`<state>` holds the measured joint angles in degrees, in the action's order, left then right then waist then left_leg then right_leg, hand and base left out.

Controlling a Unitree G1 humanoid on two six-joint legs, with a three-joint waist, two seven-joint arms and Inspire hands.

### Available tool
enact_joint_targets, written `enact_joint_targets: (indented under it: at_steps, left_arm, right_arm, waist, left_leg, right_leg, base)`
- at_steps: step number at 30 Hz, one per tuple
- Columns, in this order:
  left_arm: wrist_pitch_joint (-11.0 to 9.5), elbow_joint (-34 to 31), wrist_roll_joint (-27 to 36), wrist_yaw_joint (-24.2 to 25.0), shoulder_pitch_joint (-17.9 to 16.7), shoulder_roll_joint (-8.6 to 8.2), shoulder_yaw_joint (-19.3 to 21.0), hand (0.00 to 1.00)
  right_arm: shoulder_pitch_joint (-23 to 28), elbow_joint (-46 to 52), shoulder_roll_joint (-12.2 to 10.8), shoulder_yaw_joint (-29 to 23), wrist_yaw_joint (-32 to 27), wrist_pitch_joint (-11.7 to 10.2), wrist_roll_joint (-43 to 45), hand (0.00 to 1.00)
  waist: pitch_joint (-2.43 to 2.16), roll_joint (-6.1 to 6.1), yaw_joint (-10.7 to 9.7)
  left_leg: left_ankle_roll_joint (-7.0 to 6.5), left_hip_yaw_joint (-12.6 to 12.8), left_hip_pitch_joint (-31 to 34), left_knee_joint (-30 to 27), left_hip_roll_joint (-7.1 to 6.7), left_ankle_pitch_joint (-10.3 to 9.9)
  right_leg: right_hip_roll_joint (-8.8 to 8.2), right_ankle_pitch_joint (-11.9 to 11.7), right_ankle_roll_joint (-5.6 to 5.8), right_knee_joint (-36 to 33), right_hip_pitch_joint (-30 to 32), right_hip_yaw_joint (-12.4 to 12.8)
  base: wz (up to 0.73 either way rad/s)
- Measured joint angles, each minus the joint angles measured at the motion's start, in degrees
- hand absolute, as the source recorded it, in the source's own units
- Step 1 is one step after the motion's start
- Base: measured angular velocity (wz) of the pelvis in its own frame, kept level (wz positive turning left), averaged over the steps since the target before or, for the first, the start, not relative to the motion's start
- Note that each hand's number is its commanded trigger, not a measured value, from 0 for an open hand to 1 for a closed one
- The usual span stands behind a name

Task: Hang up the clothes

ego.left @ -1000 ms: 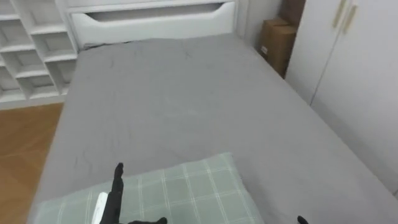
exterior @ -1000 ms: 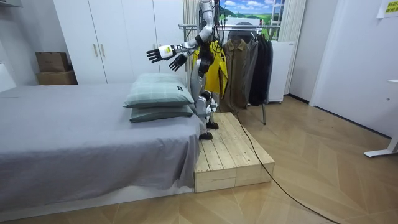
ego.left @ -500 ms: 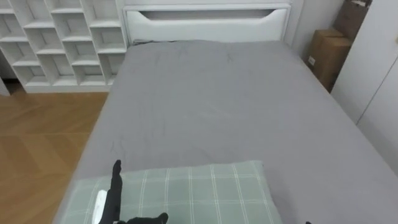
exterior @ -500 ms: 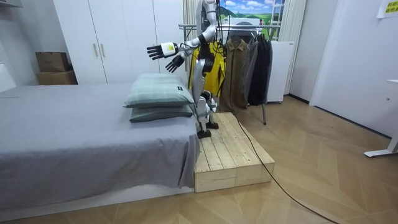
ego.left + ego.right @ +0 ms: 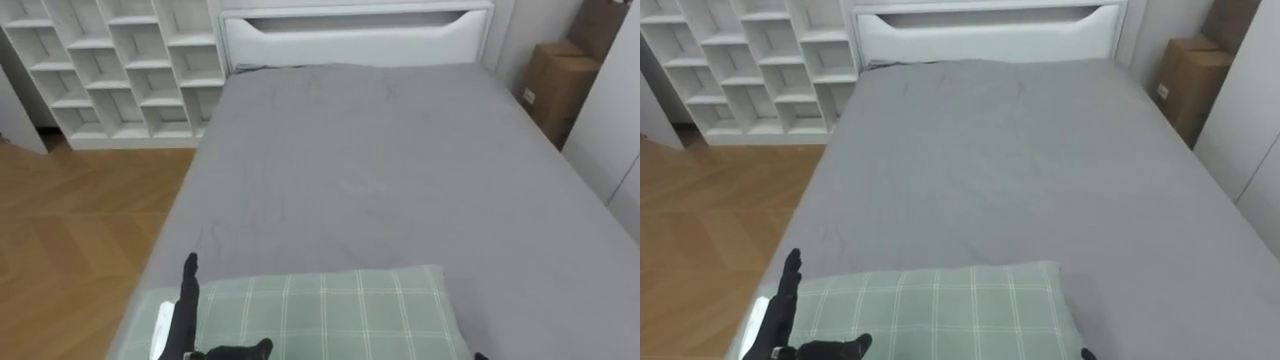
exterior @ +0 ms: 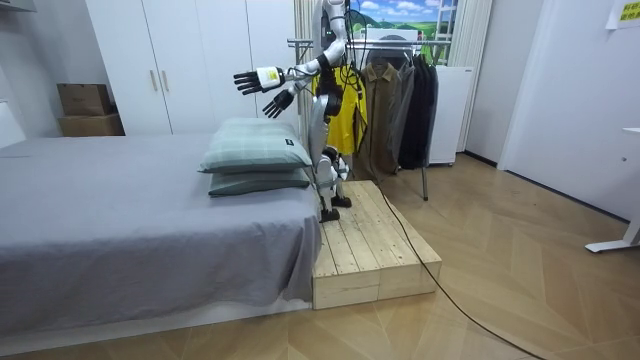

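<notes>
Both empty, fingers spread: left hand (image 5: 180,322), right hand (image 6: 280,99) over green checked pillow (image 5: 340,315) | clothes (image 6: 398,105) on rack (image 6: 302,42) behind robot | risk: turning round, it could step off the wooden platform (image 6: 370,245)

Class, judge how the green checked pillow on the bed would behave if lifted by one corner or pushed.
The green checked pillow looks plump and soft, so it would probably sag and feel light for its size. Stacked on a second pillow, it might slide off if pushed.
</notes>
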<state>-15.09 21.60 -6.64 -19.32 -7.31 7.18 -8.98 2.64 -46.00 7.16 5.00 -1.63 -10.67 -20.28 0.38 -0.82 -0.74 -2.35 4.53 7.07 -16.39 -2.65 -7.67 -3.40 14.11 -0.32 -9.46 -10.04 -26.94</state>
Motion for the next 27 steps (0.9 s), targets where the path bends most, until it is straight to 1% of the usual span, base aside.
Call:
enact_joint_targets:
  at_steps: [3,6,8,11,14,17,18,20,22,24,25,27]
  left_arm:
    - [0.04,1.72,0.22,0.18,-0.2,0.04,0.02,0.0]
    - [0.03,2.01,0.22,0.28,-0.36,0.04,0.0,0.0]
    - [0.03,2.35,0.3,0.39,-0.37,0.07,0.01,0.0]
    - [0.03,2.91,0.29,1.25,-0.37,0.08,0.0,0.0]
    - [0.0,5.18,0.79,2.44,-0.46,0.11,0.0,0.0]
    - [0.0,9.79,0.96,3.1,-0.57,0.1,0.05,0.0]
    - [0.01,11.54,0.96,3.26,-0.86,0.1,0.21,0.0]
    - [0.01,12.93,0.96,3.26,-1.65,0.09,0.75,0.0]
    - [-0.41,15.69,0.92,3.19,-1.6,0.17,1.32,0.0]
    - [-0.47,21.56,0.85,3.26,-1.77,0.15,2.12,0.0]
    - [-0.39,23.52,0.87,3.25,-2.31,0.19,2.39,0.0]
    - [-0.35,24.77,0.95,3.23,-3.65,0.19,2.61,0.0]
  right_arm:
    - [0.06,-0.05,0.0,0.0,0.58,0.0,-0.14,0.0]
    - [0.06,-0.07,0.02,-0.01,0.66,0.0,-0.15,0.0]
    - [0.06,-0.07,0.02,-0.02,0.98,0.0,-0.14,0.0]
    - [0.15,-0.03,0.01,0.03,1.03,0.0,-0.14,0.0]
    - [0.38,-0.1,-0.02,0.15,1.08,0.0,0.13,0.0]
    - [0.81,-1.02,-0.19,0.27,1.15,-0.12,0.03,0.0]
    - [0.8,-2.1,-0.29,0.29,1.19,-0.53,0.05,0.0]
    - [0.87,-3.57,-0.29,0.11,1.19,-0.87,0.06,0.0]
    - [0.81,-5.81,-0.22,0.11,1.42,-1.48,0.21,0.0]
    - [0.84,-8.94,-0.13,-0.03,2.45,-2.43,0.55,0.0]
    - [0.79,-9.79,-0.03,-0.31,2.89,-2.52,0.44,0.0]
    - [1.05,-10.55,-0.02,-1.08,3.37,-2.53,0.44,0.0]
  waist:
    - [0.05,0.02,0.08]
    - [0.07,-0.02,-0.02]
    - [0.08,-0.04,-0.18]
    - [0.09,-0.06,-0.26]
    - [0.08,-0.04,-0.09]
    - [0.03,-0.14,-0.09]
    - [-0.01,-0.2,-0.1]
    - [-0.08,-0.32,-0.11]
    - [-0.08,-0.48,-0.11]
    - [-0.31,-0.24,-0.03]
    - [-0.34,-0.27,-0.06]
    - [-0.31,-0.28,-0.26]
  left_leg:
    - [-0.22,0.03,-0.6,0.56,-0.21,0.05]
    - [-0.47,0.03,-0.69,0.79,-0.37,0.14]
    - [-0.65,-0.04,-0.71,0.81,-0.56,0.14]
    - [-0.97,-0.1,-0.74,0.9,-0.81,0.23]
    - [-1.2,-0.05,-0.77,0.88,-0.9,0.11]
    - [-1.42,-0.05,-1.11,0.86,-1.01,0.07]
    - [-1.51,-0.17,-1.22,0.87,-1.04,0.06]
    - [-1.67,-0.31,-1.25,0.75,-1.09,-0.02]
    - [-1.84,-0.35,-1.55,0.63,-1.12,-0.14]
    - [-2.06,-0.42,-1.92,0.62,-1.18,-0.43]
    - [-2.12,-0.43,-1.93,0.58,-1.2,-0.49]
    - [-2.22,-0.85,-1.86,0.29,-1.26,-0.56]
  right_leg:
    - [-0.28,-0.13,0.23,-0.31,-0.11,0.1]
    - [-0.43,-0.36,0.62,-0.32,-0.1,0.22]
    - [-0.56,-0.37,0.64,-0.31,-0.05,0.27]
    - [-0.76,-0.5,0.85,-0.32,0.02,0.4]
    - [-0.83,-0.67,1.14,-0.33,0.09,0.85]
    - [-0.93,-0.91,1.49,-0.32,-0.18,0.81]
    - [-0.95,-0.98,1.57,-0.32,-0.27,0.84]
    - [-1.02,-1.02,1.65,-0.31,-0.33,0.87]
    - [-1.07,-1.06,1.72,-0.25,-0.81,0.97]
    - [-1.12,-1.15,1.88,-0.22,-1.08,2.24]
    - [-1.12,-1.18,1.93,-0.2,-1.01,3.04]
    - [-1.13,-1.26,2.07,-0.19,-0.94,3.28]
  base:
    - [0.0]
    - [0.0]
    - [0.0]
    - [0.0]
    - [-0.03]
    - [0.0]
    - [0.0]
    - [0.0]
    - [0.0]
    - [0.0]
    - [0.0]
    - [0.1]
